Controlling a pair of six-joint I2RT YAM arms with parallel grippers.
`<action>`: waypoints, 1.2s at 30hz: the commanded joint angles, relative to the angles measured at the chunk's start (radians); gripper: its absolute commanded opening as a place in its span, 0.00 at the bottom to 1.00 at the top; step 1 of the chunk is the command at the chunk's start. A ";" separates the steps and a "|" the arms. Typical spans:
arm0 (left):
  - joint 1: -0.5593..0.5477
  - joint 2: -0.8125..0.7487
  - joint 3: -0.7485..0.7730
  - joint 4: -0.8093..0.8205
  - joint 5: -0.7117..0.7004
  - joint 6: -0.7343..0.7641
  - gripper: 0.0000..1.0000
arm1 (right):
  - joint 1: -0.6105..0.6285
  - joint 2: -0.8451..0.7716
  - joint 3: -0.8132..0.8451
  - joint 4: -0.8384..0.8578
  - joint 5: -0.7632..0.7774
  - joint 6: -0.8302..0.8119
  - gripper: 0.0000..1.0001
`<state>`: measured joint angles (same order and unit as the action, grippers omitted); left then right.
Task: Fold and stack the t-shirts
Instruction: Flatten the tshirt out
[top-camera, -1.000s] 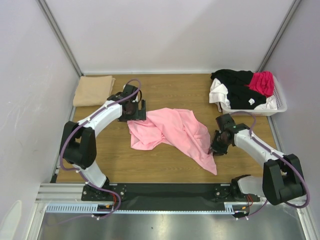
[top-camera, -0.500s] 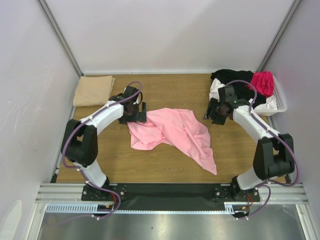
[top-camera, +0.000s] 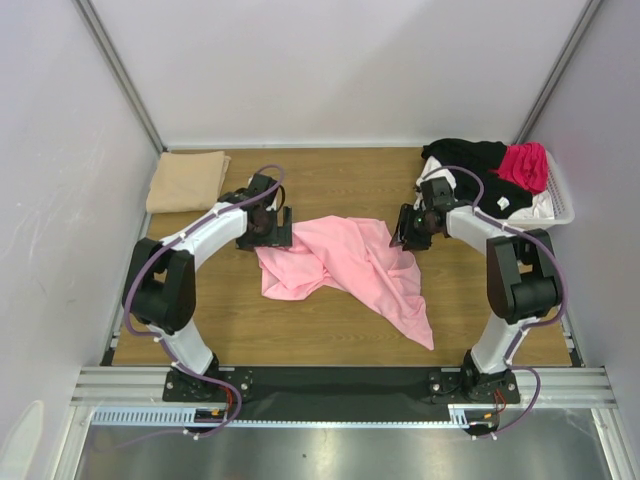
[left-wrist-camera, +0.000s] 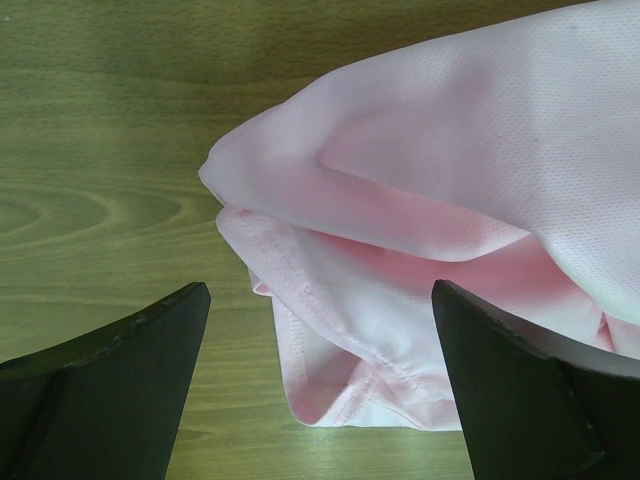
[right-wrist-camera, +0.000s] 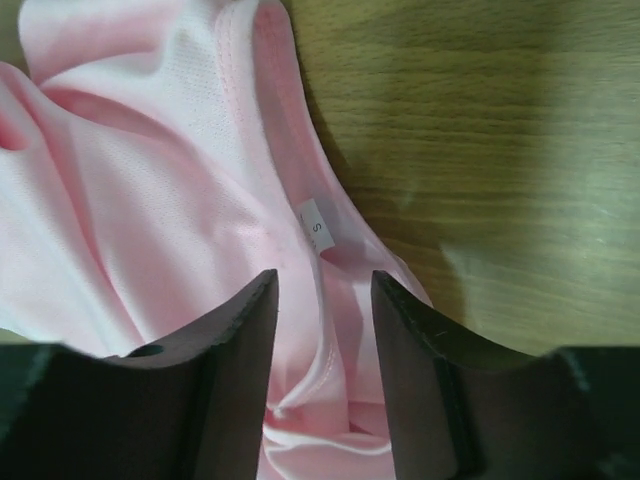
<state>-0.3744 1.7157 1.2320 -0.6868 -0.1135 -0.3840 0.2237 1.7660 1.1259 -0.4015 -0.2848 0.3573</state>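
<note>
Far-left corner of the wooden table (top-camera: 330, 175): we see a tan t-shirt (top-camera: 187, 181), folded flat, well apart from the other cloth.

Next, the left arm. Its base is at the near edge, its elbow is bent up by the L side, and its white forearm runs away from us & to the right. The left gripper (top-camera: 268, 228) points down at the far-left edge of the light pink t-shirt (top-camera: 345, 265). In the wrist view its black fingers (left-wrist-camera: 150, 350) stand spread wide. Btw them show bare wood and the shirt's rumpled, stitched edge, which lies just ahead of the tips. We can't tell if they touch it.

The pink t-shirt sits mid-table, unfolded & crumpled, bunched at the far side w/ one tail trailing toward the near right.

Right arm: the base is at the near edge on the R side and the elbow is folded sharply. The forearm doubles back to the left, so the right gripper (top-camera: 408, 228) hangs at the shirt's far-right edge. In the wrist view its fingers (right-wrist-camera: 235, 340) are partly apart w/ a narrow gap. The collar band and a small white size tag (right-wrist-camera: 316, 229) show just beyond the tips. Pink cloth lies under the gap, and we see no pinch on it.

Far right: a white plastic basket (top-camera: 510, 222) holds a black t-shirt (top-camera: 470, 160), a white t-shirt (top-camera: 437, 183) & a magenta t-shirt (top-camera: 524, 165), heaped unfolded, some spilling over the rim.
</note>
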 joint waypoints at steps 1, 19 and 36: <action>0.006 0.004 0.027 -0.019 -0.025 0.007 1.00 | 0.016 0.016 0.021 0.047 -0.050 -0.037 0.41; 0.015 0.076 0.080 -0.082 -0.048 -0.052 1.00 | 0.198 -0.080 0.061 0.093 -0.349 -0.179 0.00; 0.029 0.093 0.080 -0.053 -0.012 -0.084 1.00 | 0.013 -0.111 0.031 0.007 -0.162 -0.078 0.50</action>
<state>-0.3550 1.8004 1.2797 -0.7536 -0.1452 -0.4454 0.2848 1.7054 1.1374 -0.3920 -0.4793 0.2386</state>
